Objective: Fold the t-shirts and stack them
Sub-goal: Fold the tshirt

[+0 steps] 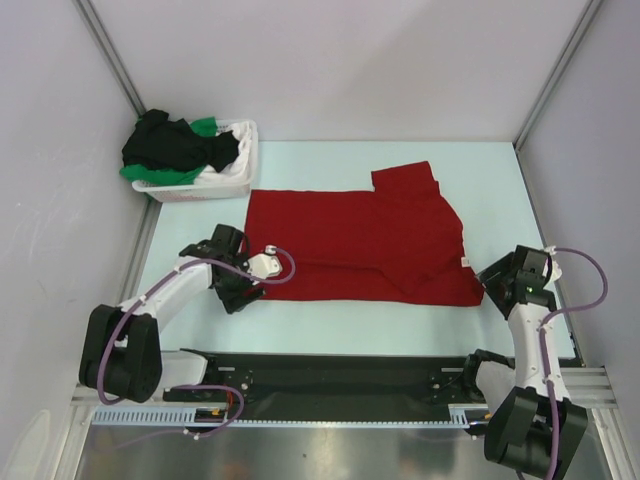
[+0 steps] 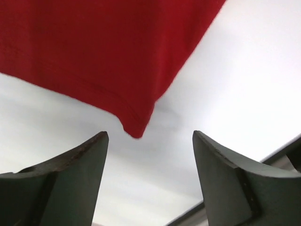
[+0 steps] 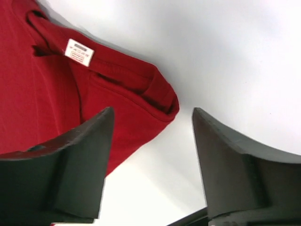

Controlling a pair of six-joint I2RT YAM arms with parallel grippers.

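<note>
**Top left:** a white basket (image 1: 245, 170) holds the black and green t-shirts (image 1: 170, 150), well apart from both arms.

**Left:** the left gripper (image 2: 149, 133) is low over the table (image 1: 330, 325) with its jaws spread. The near-left hem corner of the red t-shirt (image 1: 350, 245) lies just ahead of it, between the fingertips and slightly toward the left-hand one in the wrist view.

**Centre:** the red t-shirt lies flat and partly folded. Its long axis runs left to right, with the hem at the left and the neck at the right.

**Right:** the right gripper (image 3: 153, 109) has its jaws spread and holds nothing. The near-right corner, by the neck label (image 3: 78, 52), lies just ahead and slightly right of centre in the wrist view.

Each arm faces its own end of the near edge, so a paired pinch of the two corners seems the likely next move. Neither corner is gripped yet.
</note>
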